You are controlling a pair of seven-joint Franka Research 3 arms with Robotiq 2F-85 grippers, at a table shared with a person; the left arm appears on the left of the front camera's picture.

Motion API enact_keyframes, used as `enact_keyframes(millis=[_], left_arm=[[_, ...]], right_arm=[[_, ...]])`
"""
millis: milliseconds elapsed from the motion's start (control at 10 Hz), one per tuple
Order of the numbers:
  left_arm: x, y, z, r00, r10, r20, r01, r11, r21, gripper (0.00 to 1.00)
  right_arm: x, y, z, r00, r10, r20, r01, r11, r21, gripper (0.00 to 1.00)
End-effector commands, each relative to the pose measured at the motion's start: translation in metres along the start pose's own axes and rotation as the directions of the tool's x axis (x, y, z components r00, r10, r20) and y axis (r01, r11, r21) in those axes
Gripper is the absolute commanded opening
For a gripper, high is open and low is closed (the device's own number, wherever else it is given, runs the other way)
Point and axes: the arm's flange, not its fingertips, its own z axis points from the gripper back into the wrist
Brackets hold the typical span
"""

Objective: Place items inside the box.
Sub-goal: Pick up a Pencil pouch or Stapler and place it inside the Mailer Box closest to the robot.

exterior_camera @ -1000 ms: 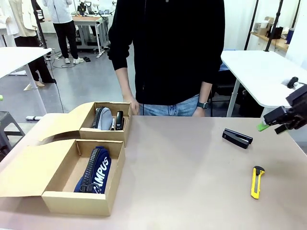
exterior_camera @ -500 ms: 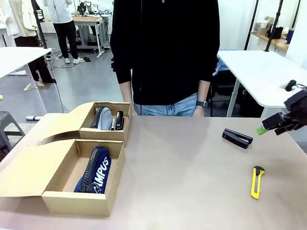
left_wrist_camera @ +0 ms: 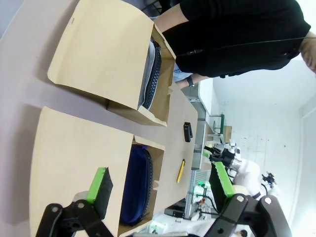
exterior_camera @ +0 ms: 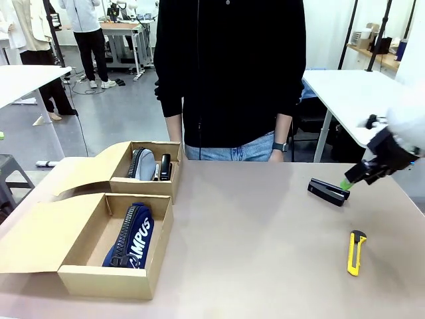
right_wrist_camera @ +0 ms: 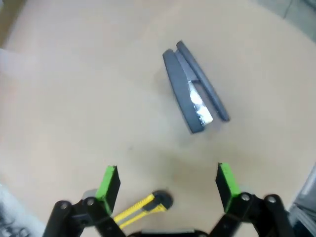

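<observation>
Two open cardboard boxes stand at the table's left. The near box [exterior_camera: 80,256] [left_wrist_camera: 143,148] holds a navy zip pouch [exterior_camera: 133,236] [left_wrist_camera: 138,183] with white lettering. The far box [exterior_camera: 143,187] [left_wrist_camera: 133,106] holds a grey pouch [exterior_camera: 143,163] [left_wrist_camera: 149,74] and small black things. A black stapler [exterior_camera: 328,191] [right_wrist_camera: 194,89] [left_wrist_camera: 188,131] lies at the right, with a yellow utility knife [exterior_camera: 356,252] [right_wrist_camera: 143,206] [left_wrist_camera: 181,171] nearer. My right gripper [exterior_camera: 348,180] [right_wrist_camera: 168,182] hovers open just right of the stapler. My left gripper [left_wrist_camera: 160,182] is open off the table's left side, facing the boxes.
A person in a black top [exterior_camera: 232,73] stands at the far edge, hands down by the table. The box lids [exterior_camera: 36,236] lie flat to the left. A white table [exterior_camera: 358,100] stands behind at the right. Bare tabletop [exterior_camera: 252,246] spans the middle.
My right gripper has come in from the right edge, leftward and down, to just beside the stapler. The person has shifted slightly.
</observation>
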Motion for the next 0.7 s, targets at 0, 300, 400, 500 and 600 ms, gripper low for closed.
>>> enact_keyframes(millis=[0, 300, 400, 500, 600], left_arm=[[-0.001, 0.001, 0.001, 1.000, -0.020, 0.000, 0.020, 1.000, -0.018, 1.00], [-0.001, 0.001, 0.001, 1.000, -0.020, 0.000, 0.020, 1.000, -0.018, 1.00], [-0.001, 0.001, 0.001, 1.000, -0.020, 0.000, 0.020, 1.000, -0.018, 1.00], [-0.001, 0.001, 0.001, 1.000, -0.020, 0.000, 0.020, 1.000, -0.018, 1.00], [-0.001, 0.001, 0.001, 1.000, -0.020, 0.000, 0.020, 1.000, -0.018, 1.00]], right_arm=[[0.034, -0.019, -0.022, 0.998, 0.022, -0.054, -0.026, 0.998, -0.063, 1.00], [0.058, -0.036, -0.062, 0.982, 0.182, -0.051, -0.186, 0.980, -0.068, 1.00], [0.060, -0.041, -0.071, 0.981, 0.188, -0.048, -0.191, 0.979, -0.075, 1.00], [0.061, -0.047, -0.081, 0.981, 0.178, -0.073, -0.183, 0.981, -0.072, 1.00], [0.061, -0.050, -0.087, 0.981, 0.178, -0.074, -0.183, 0.982, -0.054, 1.00]])
